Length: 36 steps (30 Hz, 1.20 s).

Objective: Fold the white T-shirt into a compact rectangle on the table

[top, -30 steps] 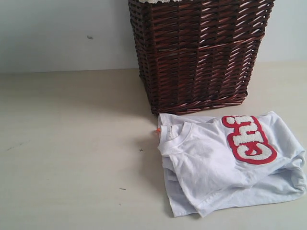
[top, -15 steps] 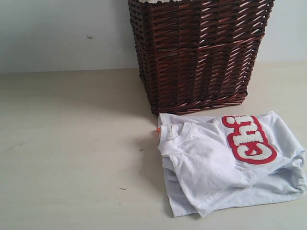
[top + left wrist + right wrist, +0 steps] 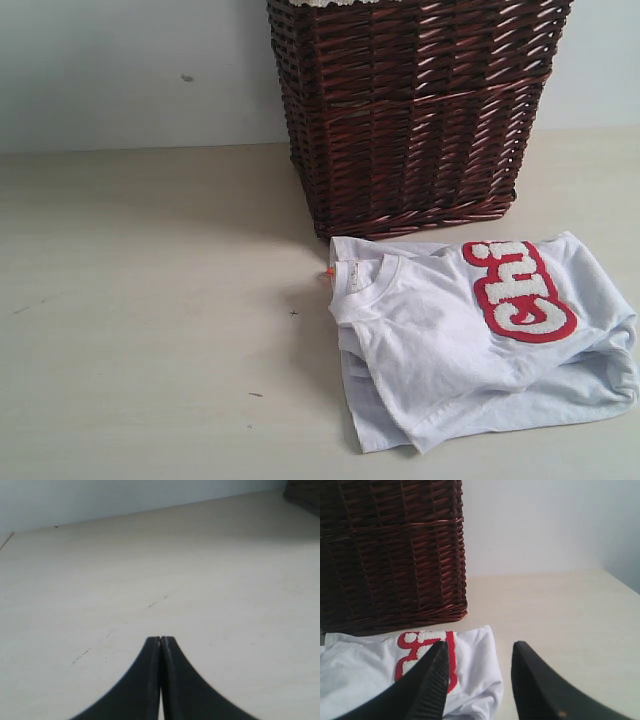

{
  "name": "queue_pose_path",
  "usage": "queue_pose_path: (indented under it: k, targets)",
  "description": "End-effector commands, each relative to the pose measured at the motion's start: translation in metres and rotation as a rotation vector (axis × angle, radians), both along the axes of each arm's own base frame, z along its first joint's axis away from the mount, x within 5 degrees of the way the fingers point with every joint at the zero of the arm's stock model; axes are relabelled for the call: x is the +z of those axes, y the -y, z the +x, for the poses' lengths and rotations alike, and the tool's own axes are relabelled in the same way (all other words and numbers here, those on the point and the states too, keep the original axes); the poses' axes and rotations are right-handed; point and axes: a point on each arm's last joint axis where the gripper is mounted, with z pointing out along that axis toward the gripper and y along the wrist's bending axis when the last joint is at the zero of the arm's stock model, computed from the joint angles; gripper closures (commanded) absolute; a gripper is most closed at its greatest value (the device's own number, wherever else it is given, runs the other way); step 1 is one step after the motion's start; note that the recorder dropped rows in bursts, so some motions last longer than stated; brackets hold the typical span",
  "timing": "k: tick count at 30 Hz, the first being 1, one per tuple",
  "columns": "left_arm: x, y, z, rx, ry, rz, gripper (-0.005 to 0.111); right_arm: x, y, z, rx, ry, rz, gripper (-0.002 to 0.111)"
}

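The white T-shirt [image 3: 440, 350] lies in a loose, uneven fold on the table [image 3: 150, 320], just in front of the dark wicker basket [image 3: 410, 120], at the right of the exterior view. Its collar [image 3: 362, 290] points left and the red-outlined lettering [image 3: 520, 290] faces up. The lower layers stick out unevenly. To the left spreads a wide free table surface. The left gripper [image 3: 160, 642] is clenched on nothing, low over the table. The right gripper [image 3: 480, 645] hovers near the lettered end, jaws apart, grasping nothing.
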Motion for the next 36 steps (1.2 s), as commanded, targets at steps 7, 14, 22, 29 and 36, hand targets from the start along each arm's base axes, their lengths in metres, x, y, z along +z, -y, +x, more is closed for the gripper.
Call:
queue_pose_path:
  k: [7,14,22,29,36]
  targets:
    - [0.001,0.000,0.000,0.001,0.010,-0.006,0.107,-0.003,0.000,-0.001,-0.004,-0.018,-0.006,0.068]
    - [0.001,0.000,0.000,0.001,0.010,-0.006,0.107,-0.011,-0.002,-0.002,0.010,-0.103,0.028,0.108]
    - [0.001,0.000,0.000,0.001,0.010,-0.006,0.107,-0.006,-0.002,-0.001,0.010,-0.054,0.047,0.108]
    - [0.001,0.000,0.000,0.001,0.010,-0.006,0.107,-0.005,-0.002,-0.001,0.000,-0.038,0.133,0.108]
    - [0.001,0.000,0.000,0.001,0.010,-0.006,0.107,-0.003,-0.002,0.000,0.002,-0.016,0.142,0.108]
